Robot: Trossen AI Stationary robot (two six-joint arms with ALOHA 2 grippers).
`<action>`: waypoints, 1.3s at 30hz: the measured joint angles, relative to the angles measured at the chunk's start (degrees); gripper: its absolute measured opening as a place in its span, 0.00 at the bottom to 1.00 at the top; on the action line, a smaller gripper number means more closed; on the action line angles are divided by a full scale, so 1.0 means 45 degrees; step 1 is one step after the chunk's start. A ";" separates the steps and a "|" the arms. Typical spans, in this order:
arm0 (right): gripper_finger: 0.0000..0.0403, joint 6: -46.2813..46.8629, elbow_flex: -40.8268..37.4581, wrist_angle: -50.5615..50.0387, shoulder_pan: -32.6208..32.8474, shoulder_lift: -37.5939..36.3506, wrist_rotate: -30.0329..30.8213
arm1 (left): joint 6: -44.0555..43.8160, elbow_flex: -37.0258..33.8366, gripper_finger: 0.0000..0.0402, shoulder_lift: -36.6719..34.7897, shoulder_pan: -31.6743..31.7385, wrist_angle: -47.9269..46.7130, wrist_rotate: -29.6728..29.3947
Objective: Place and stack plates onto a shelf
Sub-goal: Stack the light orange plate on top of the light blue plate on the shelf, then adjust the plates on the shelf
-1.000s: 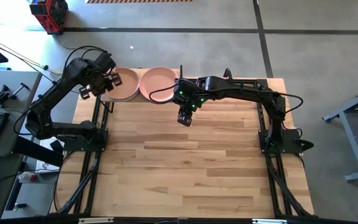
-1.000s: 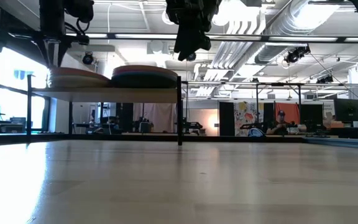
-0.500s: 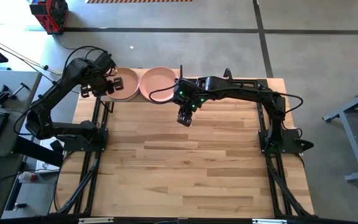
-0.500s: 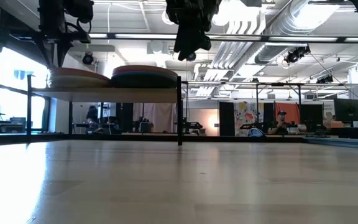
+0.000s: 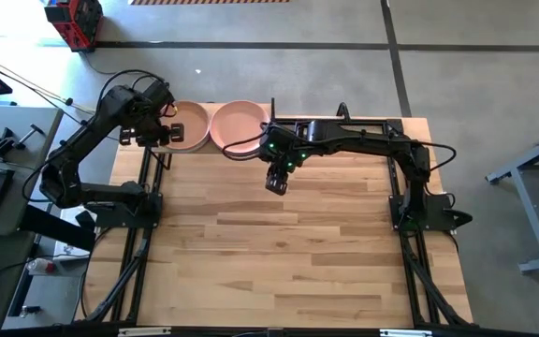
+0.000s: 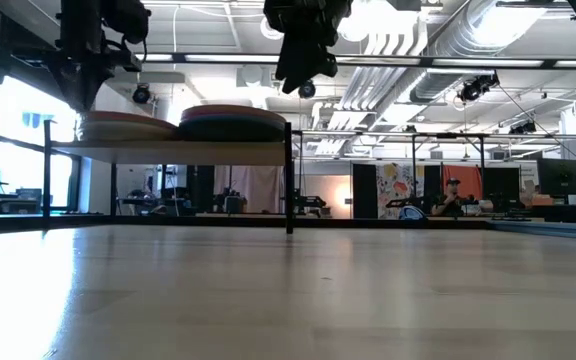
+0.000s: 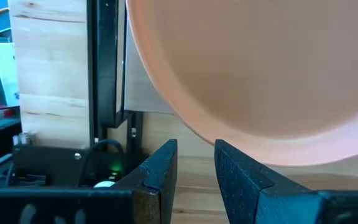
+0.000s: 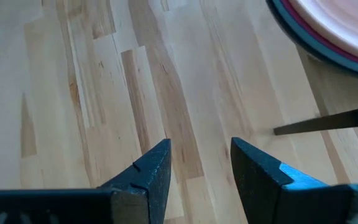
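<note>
Plates sat in two stacks side by side on the shelf (image 5: pixel 215 148) at the desk's far edge, toward its far-left corner: a peach-orange plate (image 5: pixel 185 125) topped the left stack and a pink plate (image 5: pixel 240 126) the right. Seen from desk height, each stack (image 6: pixel 233 122) showed several coloured layers, though the count could not be made out. No plates lay on the desk (image 5: pixel 288 243) itself, so the stacking looked all but finished, with at most a final adjustment left.

The left gripper (image 5: pixel 162 132) hovered at the left rim of the peach-orange plate, its fingers (image 7: pixel 160 171) set to a narrow gap and holding nothing, the rim showing just beyond the tips. The right gripper (image 5: pixel 277 178) hung over bare desk just in front of the shelf's right end, its fingers (image 8: pixel 151 174) parted moderately and empty, with the pink plate's stack (image 8: pixel 328 37) off to one side.
</note>
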 joint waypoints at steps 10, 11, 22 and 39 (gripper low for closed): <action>0.36 0.0320 0.0000 -0.0018 0.0036 0.0000 0.0034 | 0.0132 -0.0005 0.24 0.0737 -0.0005 0.0290 -0.0112; 0.36 0.0374 0.0000 -0.0022 0.0036 0.0000 0.0038 | 0.0274 -0.0005 0.24 0.0768 -0.0005 0.0289 -0.0065; 0.36 0.0411 0.0000 -0.0027 0.0036 0.0000 0.0043 | 0.1674 0.0527 0.21 -0.0421 -0.0005 0.0277 0.0290; 0.36 0.0160 -0.0005 -0.0548 0.0273 -0.0402 0.0042 | 0.4507 0.0831 0.21 -0.4686 -0.1698 0.2123 0.0704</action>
